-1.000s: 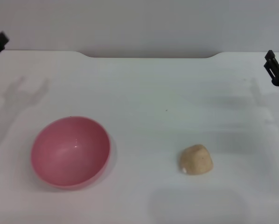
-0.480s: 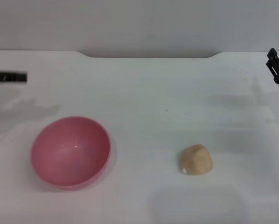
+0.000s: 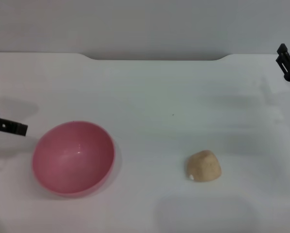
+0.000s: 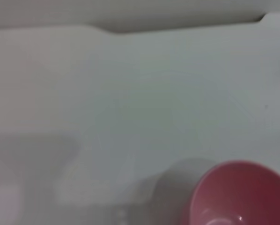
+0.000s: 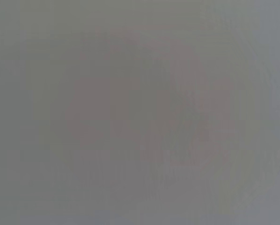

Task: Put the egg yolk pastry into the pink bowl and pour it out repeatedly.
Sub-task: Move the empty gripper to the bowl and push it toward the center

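The pink bowl stands upright and empty on the white table's left side; part of the pink bowl also shows in the left wrist view. To its right lies the egg yolk pastry, a pale beige dome, alone on the table and well apart from the bowl. Only a dark tip of my left gripper pokes in from the left edge, just left of the bowl's rim. My right gripper shows as a dark tip at the far right edge, far behind the pastry. The right wrist view shows nothing I can make out.
The white table ends at a grey back wall with a shallow notch along its far edge. Nothing else lies on it besides the bowl and pastry.
My left gripper has come down from the upper left corner to the level of the bowl's rim, at its left. The right gripper has barely shifted. Bowl and pastry have not moved.
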